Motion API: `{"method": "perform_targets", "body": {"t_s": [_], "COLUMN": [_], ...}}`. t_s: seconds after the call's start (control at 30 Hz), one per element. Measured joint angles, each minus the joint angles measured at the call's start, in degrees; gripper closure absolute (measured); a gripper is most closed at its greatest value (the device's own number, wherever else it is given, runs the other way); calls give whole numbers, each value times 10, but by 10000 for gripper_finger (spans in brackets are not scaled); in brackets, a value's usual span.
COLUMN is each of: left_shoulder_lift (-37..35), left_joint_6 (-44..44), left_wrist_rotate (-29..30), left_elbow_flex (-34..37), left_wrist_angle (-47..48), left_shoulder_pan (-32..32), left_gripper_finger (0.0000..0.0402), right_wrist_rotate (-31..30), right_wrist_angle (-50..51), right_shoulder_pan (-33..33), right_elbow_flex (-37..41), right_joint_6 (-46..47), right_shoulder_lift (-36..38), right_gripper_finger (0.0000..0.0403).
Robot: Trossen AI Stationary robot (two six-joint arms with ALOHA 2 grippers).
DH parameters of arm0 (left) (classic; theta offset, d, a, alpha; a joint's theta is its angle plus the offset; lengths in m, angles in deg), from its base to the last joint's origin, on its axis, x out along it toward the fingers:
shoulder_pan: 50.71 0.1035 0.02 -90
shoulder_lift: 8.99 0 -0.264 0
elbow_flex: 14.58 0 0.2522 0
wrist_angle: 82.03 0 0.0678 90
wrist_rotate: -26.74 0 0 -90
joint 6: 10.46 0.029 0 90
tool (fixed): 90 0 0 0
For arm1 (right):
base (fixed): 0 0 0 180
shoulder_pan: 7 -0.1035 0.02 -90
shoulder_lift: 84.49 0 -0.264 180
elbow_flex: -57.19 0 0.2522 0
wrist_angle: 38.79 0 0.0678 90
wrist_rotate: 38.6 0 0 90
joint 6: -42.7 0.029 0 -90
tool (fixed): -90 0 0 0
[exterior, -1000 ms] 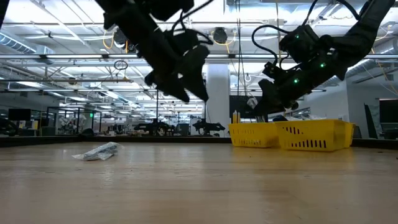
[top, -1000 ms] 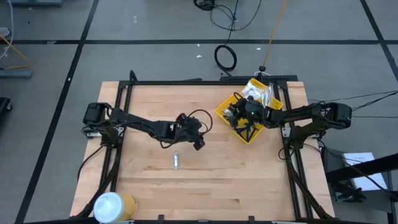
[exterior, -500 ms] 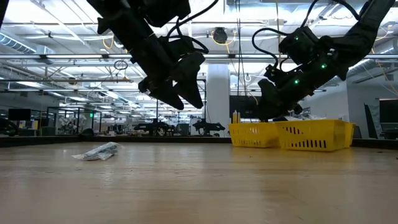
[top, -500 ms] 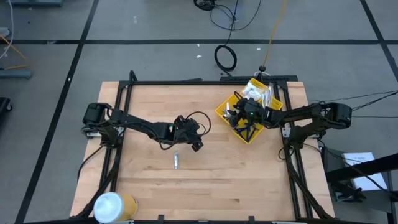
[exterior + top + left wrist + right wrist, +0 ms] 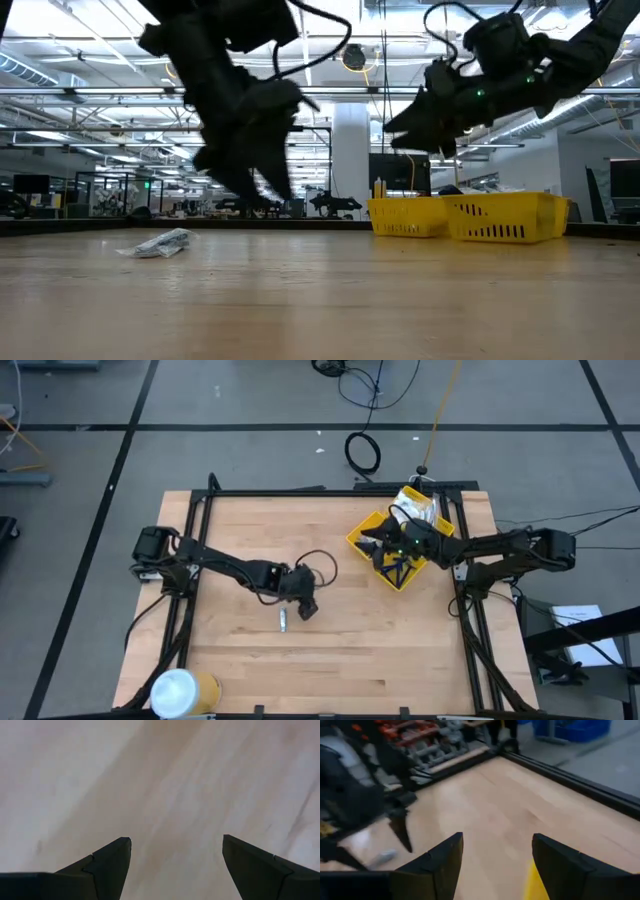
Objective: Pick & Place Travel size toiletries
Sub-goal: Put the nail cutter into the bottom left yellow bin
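The dark six-joint left arm is reaching from the left edge toward the table's middle, its two-finger left gripper [image 5: 307,607] pointing down with fingers [image 5: 107,862] spread apart. The dark right arm is stretching in from the right at the far side, its right gripper [image 5: 383,547] raised, fingers [image 5: 437,865] parted.

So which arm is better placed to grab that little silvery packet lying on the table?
Left. The left gripper hovers open right beside the packet, while the right gripper is over the yellow bin.
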Motion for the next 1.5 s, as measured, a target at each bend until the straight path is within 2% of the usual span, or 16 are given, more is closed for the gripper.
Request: {"method": "perform_targets", "body": {"t_s": [0.2, 0.37, 0.6, 0.93, 1.03, 1.13, 1.3, 1.5], "left_shoulder_lift": [0, 0, 9, 80, 79, 82, 84, 85], "left_joint_6": [-187, -312, -408, -527, -531, -536, -531, -538], "left_wrist_rotate": [-4, -29, -25, -14, -22, -71, -106, -59], "left_elbow_flex": [0, 0, 0, -7, -13, -35, -39, -38], "left_wrist_angle": [150, 178, 186, 191, 199, 215, 227, 235], "left_shoulder_pan": [-36, -68, -107, -134, -140, -148, -156, -152], "left_gripper_finger": [94, 94, 94, 94, 94, 96, 143, 233], "right_wrist_rotate": [-29, -54, -54, -52, -52, -52, -52, -51], "right_wrist_angle": [-7, -7, -7, -3, -3, -8, -12, -16], "right_shoulder_pan": [-31, -36, -36, -36, -36, -36, -36, -36], "right_elbow_flex": [0, 0, 0, 3, 11, 18, 22, 23], "right_joint_6": [-25, -37, -36, -33, -30, -30, -30, -23], "right_shoulder_lift": [6, 6, 6, 6, 6, 6, 6, 6], "right_gripper_finger": [189, 190, 190, 190, 190, 190, 190, 190]}}
